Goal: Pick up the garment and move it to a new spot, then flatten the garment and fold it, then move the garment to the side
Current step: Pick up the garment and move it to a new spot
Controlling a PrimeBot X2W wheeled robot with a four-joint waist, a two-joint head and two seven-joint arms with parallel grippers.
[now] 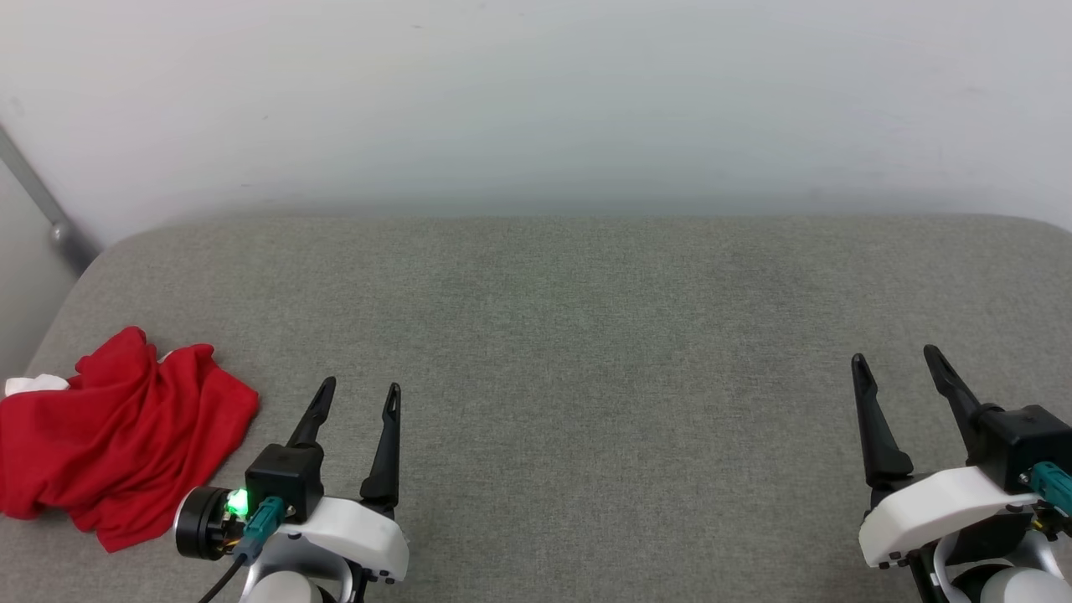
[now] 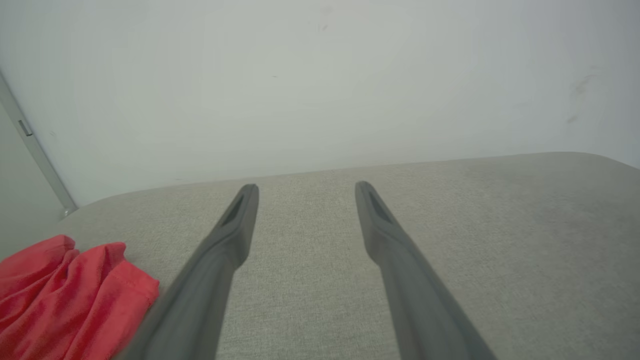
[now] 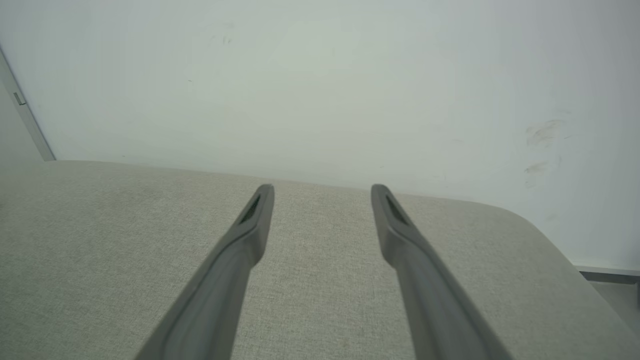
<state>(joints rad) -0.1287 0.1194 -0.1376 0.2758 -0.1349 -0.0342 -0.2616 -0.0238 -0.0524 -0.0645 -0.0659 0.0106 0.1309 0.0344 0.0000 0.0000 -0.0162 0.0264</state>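
The garment (image 1: 126,435) is soft, matt red cloth, rumpled into loose folds, on a padded surface (image 1: 586,335) covered in grey woven fabric with a fine, slightly rough weave. The left gripper (image 1: 361,385) and right gripper (image 1: 894,354) have smooth, matt dark fingers (image 1: 385,452) that look like plastic, mounted on faintly glossy white wrist shells (image 1: 352,528). The wall (image 1: 536,100) is pale and matt with faint scuffs, beside a dull grey metal bar (image 1: 33,197).
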